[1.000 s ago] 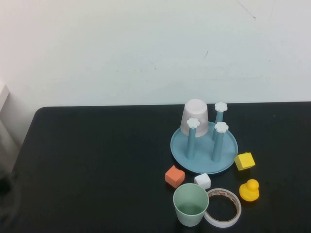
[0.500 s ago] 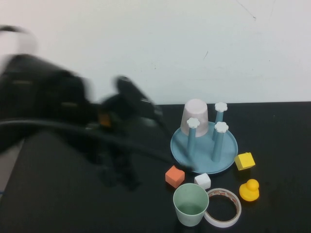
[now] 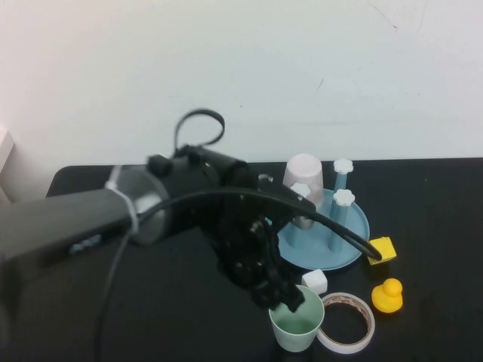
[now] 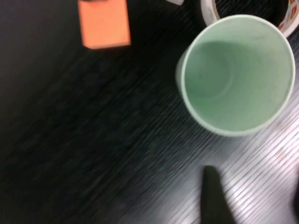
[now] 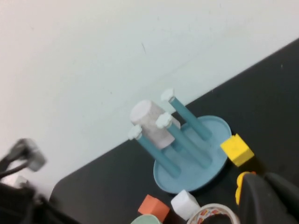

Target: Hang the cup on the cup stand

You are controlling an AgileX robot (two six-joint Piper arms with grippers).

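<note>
Noted on black counter (image 3: 441, 200), lower centre of the high view: pale mint-green tapered plastic cup (image 3: 296, 323), upright, mouth up, empty as seen from the left wrist (image 4: 236, 74). Touching or all but touching its right side: flat roll of whitish tape (image 3: 347, 299). Directly over the cup's upper-left rim: left pincer (image 3: 285, 296), at the end of a big black arm reaching in from the left edge of the frame. Pincer released, dark fingertips (image 4: 212, 196) set apart over bare counter just beside the cup, nothing between them, no contact with the cup visible. Right of centre, well behind the cup: round light-blue plastic cup stand (image 3: 356, 232), upright blue posts with white flower-shaped caps; also clear from the right wrist (image 5: 212, 128). On the rear-left post: whitish-pink translucent cup (image 3: 303, 177), inverted. Mint cup not on the stand; apart from it, on the counter. Between stand and mint cup: small white cube (image 3: 315, 281). At the stand's right rim: yellow cube (image 3: 383, 249). Below that, right of the tape: yellow toy duck (image 3: 387, 296). Orange cube (image 4: 103, 23) picked up by both wrist views, near the cup, hidden under the arm in the high view. Right pincer (image 5: 268, 198) out of the high view, a dark mass at the edge of its own wrist view; clenched, empty.
</note>
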